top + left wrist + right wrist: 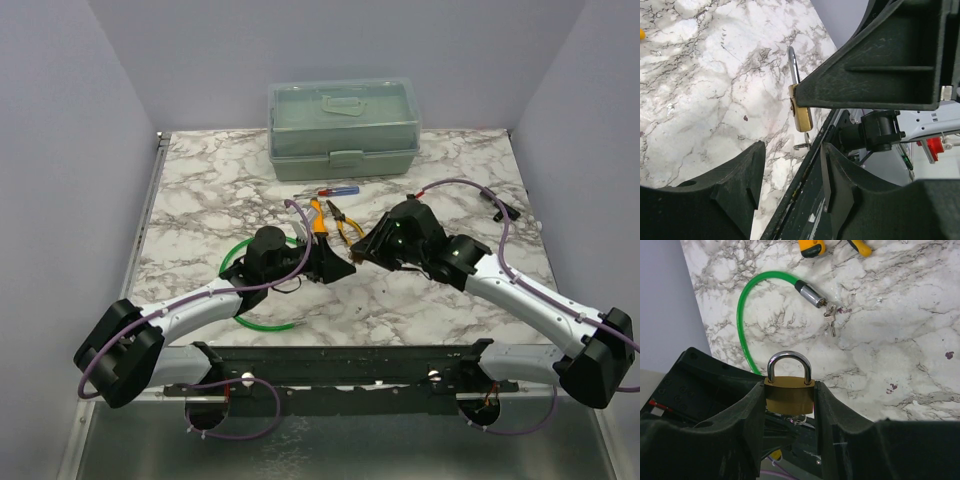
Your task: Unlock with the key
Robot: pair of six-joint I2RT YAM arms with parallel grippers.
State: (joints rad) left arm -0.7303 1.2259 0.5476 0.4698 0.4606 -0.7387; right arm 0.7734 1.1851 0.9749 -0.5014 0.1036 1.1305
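My right gripper (789, 407) is shut on a brass padlock (789, 395) and holds it by its sides above the table. The steel shackle (789, 360) is closed. A small key with a ring (799, 419) sticks out of the padlock's underside. In the left wrist view the padlock (802, 114) hangs from the right gripper's finger (875, 75), with the key and ring (804, 144) below it. My left gripper (790, 175) is open and empty, its fingertips just short of the key. In the top view the two grippers (338, 268) (366, 250) meet at mid-table and hide the padlock.
A green cable lock (742, 315) with its own keys (830, 316) lies on the marble to the left. Orange-handled pliers (340, 222) and a small screwdriver (325, 191) lie behind the grippers. A green toolbox (343, 125) stands at the back. The black base rail (340, 362) runs along the near edge.
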